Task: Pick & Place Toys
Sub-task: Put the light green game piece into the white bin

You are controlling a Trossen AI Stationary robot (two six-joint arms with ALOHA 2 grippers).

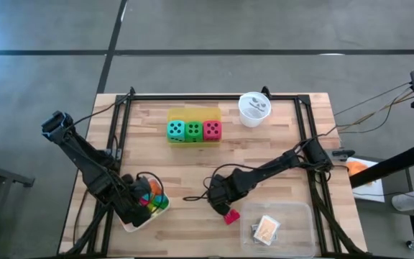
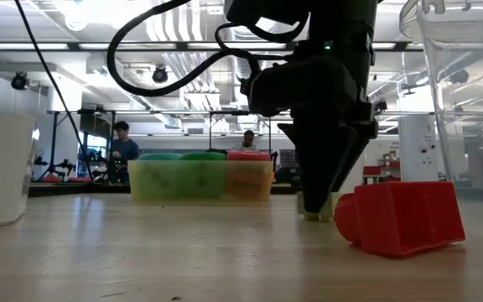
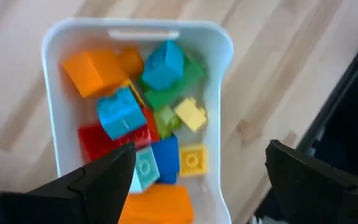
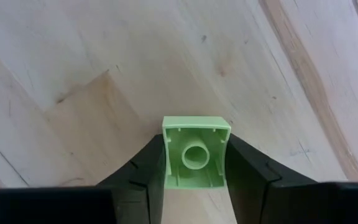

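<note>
- Looking down from the high view, I see the right gripper [image 1: 220, 203] low over the bench [image 1: 192, 162], near its front middle, with its jaws closed on a small pale green block [image 4: 196, 151].
- In the right wrist view this green block sits between the two dark fingers [image 4: 143, 171], hollow underside toward the camera, and both fingers touch its sides.
- In the low view the gripper tip [image 2: 317, 205] reaches down to the bench surface, and I cannot tell if the block is lifted or resting on the wood.
- Just beside this gripper a red block [image 1: 231, 216] lies on the bench, apart from the fingers; the low view shows it tilted [image 2: 401, 216].
- My left gripper [image 1: 136, 208] hangs over the white tray [image 1: 131, 225] at the front left of the bench, jaws open wide and holding nothing.
- The white tray [image 3: 51, 112] contains many blocks: orange [image 3: 92, 71], blue [image 3: 163, 62], green [image 3: 179, 87], yellow [image 3: 191, 115], red [image 3: 95, 140] and others, piled loosely.
- The yellow tray [image 1: 192, 115] at the back middle holds three dice in a row: teal [image 1: 175, 130], green [image 1: 193, 131] and red [image 1: 212, 129], touching each other.
- The clear tray [image 1: 293, 216] at the front right holds a small stack of playing cards [image 1: 266, 229].
- A round white cup [image 1: 254, 109] stands at the back right of the yellow tray.
</note>
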